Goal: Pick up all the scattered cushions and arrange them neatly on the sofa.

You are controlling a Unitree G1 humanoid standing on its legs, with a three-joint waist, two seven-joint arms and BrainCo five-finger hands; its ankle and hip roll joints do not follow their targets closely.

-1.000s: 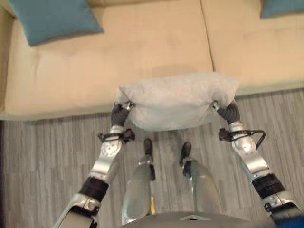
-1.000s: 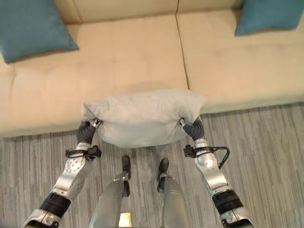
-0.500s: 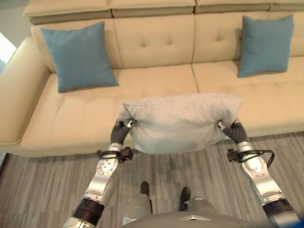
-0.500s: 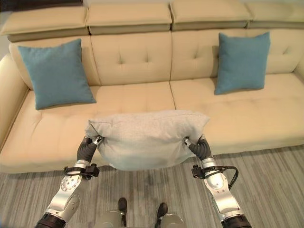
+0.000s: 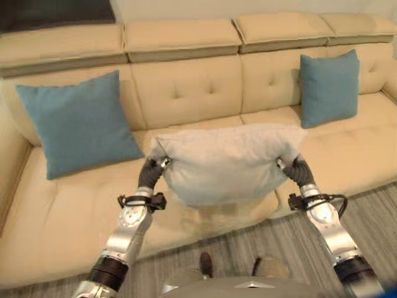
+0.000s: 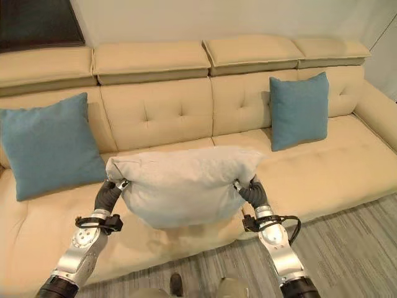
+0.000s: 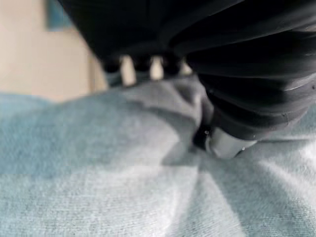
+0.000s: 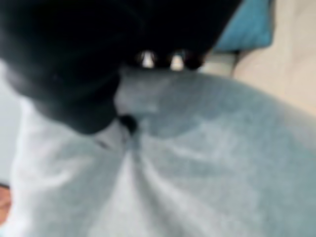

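A light grey cushion (image 5: 226,160) hangs in the air over the front of the beige sofa's seat (image 5: 74,211), held between both hands. My left hand (image 5: 152,172) pinches its left end and my right hand (image 5: 294,169) pinches its right end. In the left wrist view my thumb (image 7: 224,143) presses into puckered grey cloth (image 7: 123,187); the right wrist view shows the same gathered cloth (image 8: 197,173). One teal cushion (image 5: 77,130) leans on the backrest at the left, a second teal cushion (image 5: 329,87) at the right.
The sofa's tufted backrest (image 6: 167,112) runs across the view with headrests on top. The middle seat under the grey cushion is bare. Grey striped floor (image 6: 347,248) shows in front at the lower right. A dark panel (image 6: 37,22) sits on the wall at the upper left.
The camera has tilted up, so more of the backrest and wall shows. Both hands have carried the grey cushion forward from the floor's edge to over the sofa seat.
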